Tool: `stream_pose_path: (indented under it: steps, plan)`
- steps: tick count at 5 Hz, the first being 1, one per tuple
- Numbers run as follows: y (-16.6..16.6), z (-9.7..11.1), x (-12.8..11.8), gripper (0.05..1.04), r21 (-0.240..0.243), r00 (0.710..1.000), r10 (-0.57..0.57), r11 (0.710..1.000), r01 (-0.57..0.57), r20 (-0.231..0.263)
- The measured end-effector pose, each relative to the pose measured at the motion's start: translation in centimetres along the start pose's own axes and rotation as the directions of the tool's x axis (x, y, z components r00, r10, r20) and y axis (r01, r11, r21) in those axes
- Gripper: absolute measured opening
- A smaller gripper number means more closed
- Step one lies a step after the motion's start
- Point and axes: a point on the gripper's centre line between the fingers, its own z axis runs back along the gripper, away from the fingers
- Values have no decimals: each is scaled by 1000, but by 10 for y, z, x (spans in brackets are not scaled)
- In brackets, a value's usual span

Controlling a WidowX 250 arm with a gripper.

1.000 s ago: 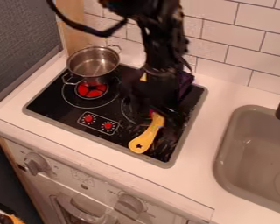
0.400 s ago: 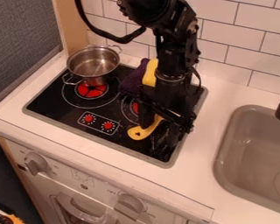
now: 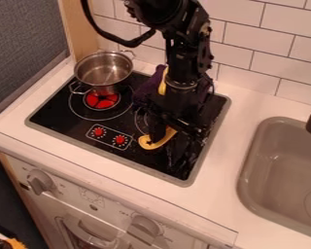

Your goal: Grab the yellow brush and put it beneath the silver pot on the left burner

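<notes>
Handle first: the yellow brush (image 3: pixel 159 142) lies on the black stovetop (image 3: pixel 57 107), and its rounded end with the small cut-out pokes out to the near left of my claw (image 3: pixel 174 136). From that end the handle slants up toward the far right and is lost behind my black parts. I cannot see its head, nor can I tell whether my claw is apart, together or clamped on the handle. The visible stretch is right beside me, perhaps touching.

My goal sits to the far left of me: the silver pot (image 3: pixel 104 73), upright over the far side of the left burner (image 3: pixel 101 100), whose red centre shows on the near side of the pot. As I judge it, the spot just nearer than the pot is what "beneath" means.

So the step in hand looks like getting a sure hold of the handle, with the carry to the left burner to be done. That carry calls for a lift leftward and somewhat far. With the handle running crosswise to that path, its free end would lead and could bump the pot. Behind me a dark purple cloth (image 3: pixel 147 91) is bunched on the far side; I should steer away from it.
</notes>
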Motion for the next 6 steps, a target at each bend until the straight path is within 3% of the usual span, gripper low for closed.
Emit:
stream_pose_path:
  steps: [1, 2, 3, 5, 6]
  plan:
    - [-1, 0, -1, 520, 5, 1000, -16, 1000, 16, -4]
    - [-16, 11, -3, 819, 6, 994, -111, 994, 111, 25]
    - [-17, 27, -2, 1009, 27, 984, -163, 987, 161, 72]
    - [-5, 37, 16, 1001, 69, 965, -246, 968, 241, 91]
    - [4, 23, 13, 1001, 56, 970, -237, 971, 235, 44]
